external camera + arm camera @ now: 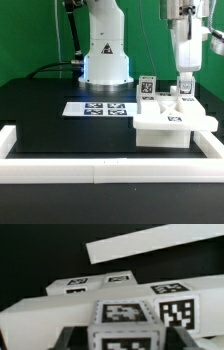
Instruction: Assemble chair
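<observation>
Seen from off the arm, the Franka arm's two-finger gripper (185,85) hangs straight down over a cluster of white plastic chair parts (172,122) at the exterior view's right, on a black tabletop (50,120). Its fingers reach down to a small white tagged cube (183,92) on top of the cluster and pinch it. Just beside the cube, toward the exterior view's left, an upright white tagged block (148,90) stands on the flat white square plate (175,128). A thin flat white marker board (100,108) (printed with several tags) lies flat to the cluster's left, close to it. Long white border rails (110,171) frame the tabletop. At the wrist, a tagged white cube (124,319) fills the foreground between dark finger edges (68,339), with a long white bar (150,249) beyond.
</observation>
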Robot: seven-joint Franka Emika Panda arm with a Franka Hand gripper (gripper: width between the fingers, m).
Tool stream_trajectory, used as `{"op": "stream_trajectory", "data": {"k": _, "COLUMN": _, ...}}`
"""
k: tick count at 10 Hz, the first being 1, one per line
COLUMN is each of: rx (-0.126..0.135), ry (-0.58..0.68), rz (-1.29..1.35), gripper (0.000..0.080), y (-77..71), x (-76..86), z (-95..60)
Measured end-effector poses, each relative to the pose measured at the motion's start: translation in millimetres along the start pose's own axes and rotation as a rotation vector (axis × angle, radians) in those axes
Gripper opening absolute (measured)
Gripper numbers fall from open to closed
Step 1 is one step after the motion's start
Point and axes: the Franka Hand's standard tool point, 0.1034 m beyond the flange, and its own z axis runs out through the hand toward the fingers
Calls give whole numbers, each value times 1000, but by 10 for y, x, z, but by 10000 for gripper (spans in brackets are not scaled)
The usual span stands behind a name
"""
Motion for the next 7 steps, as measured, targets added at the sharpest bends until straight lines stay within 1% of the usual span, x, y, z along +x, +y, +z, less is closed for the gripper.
{"op": "stream_trajectory", "data": {"k": 3, "rx": 3, "ry": -2, "rz": 156, "gripper": 287, "y": -2, "x": -13, "z": 0}}
{"op": "stream_trajectory", "data": {"k": 6, "rx": 3, "ry": -12, "rz": 171, "gripper": 287, "y": 8, "x": -45, "z": 2}}
{"op": "stream_trajectory", "data": {"k": 7, "rx": 3, "ry": -12, "rz": 145, "gripper": 370, "y": 9, "x": -45, "z": 4}}
